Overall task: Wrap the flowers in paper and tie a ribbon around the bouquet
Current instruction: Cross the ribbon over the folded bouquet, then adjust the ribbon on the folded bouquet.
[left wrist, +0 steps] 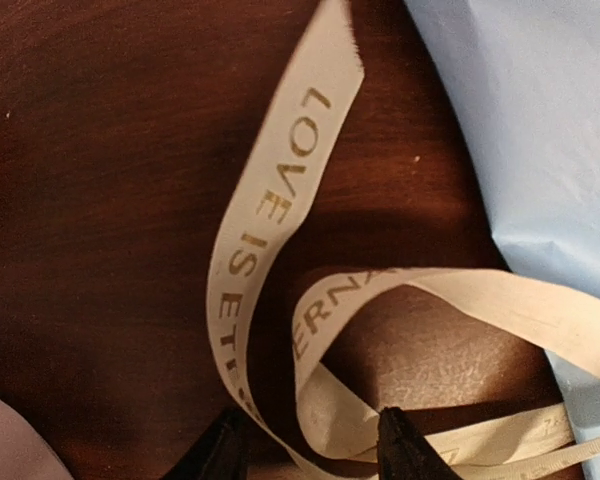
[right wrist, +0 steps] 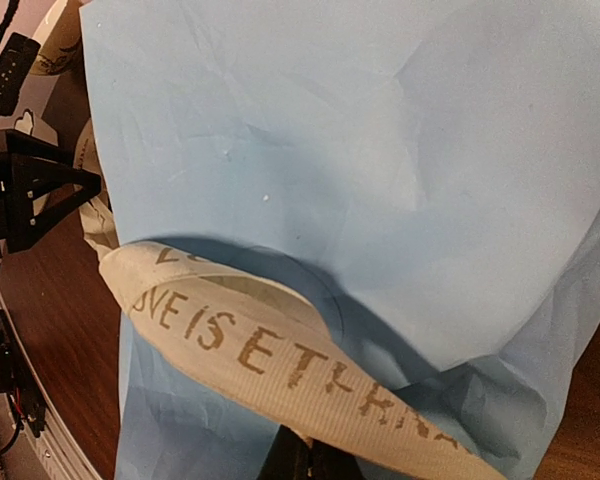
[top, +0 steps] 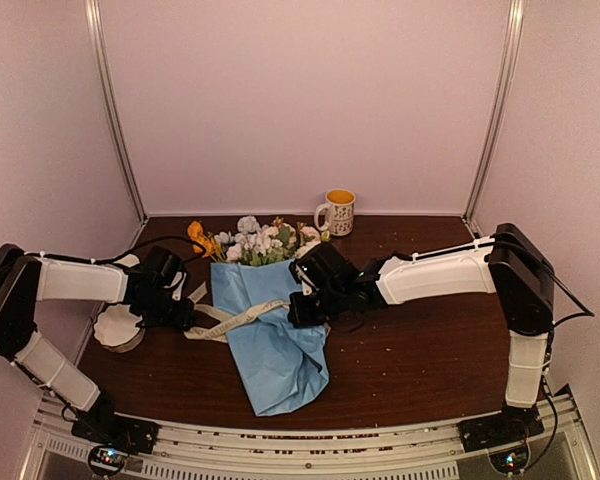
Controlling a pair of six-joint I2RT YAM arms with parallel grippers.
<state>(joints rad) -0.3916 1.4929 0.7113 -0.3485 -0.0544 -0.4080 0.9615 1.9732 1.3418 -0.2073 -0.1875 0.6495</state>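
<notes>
Looking down on the blue paper-cone bouquet (top: pixel 275 335), flat on the dark brown wooden table (top: pixel 430 350) between the 2 arms. Runs lengthwise far to near, wide end with white, pink and orange flower heads (top: pixel 258 240) pointing away toward the yellow-lined patterned mug (top: pixel 338 212), crumpled narrow end toward the bases, leaning slightly right. Crossed left to right by the flat cream fabric ribbon (top: pixel 242 318), gold lettering up. Over at the left gripper (top: pixel 187 316): fingers apart, straddling ribbon loops on the wood, not pinching. At the right gripper (top: pixel 298 308): fingers pressed together, clamped on the ribbon over the paper.
</notes>
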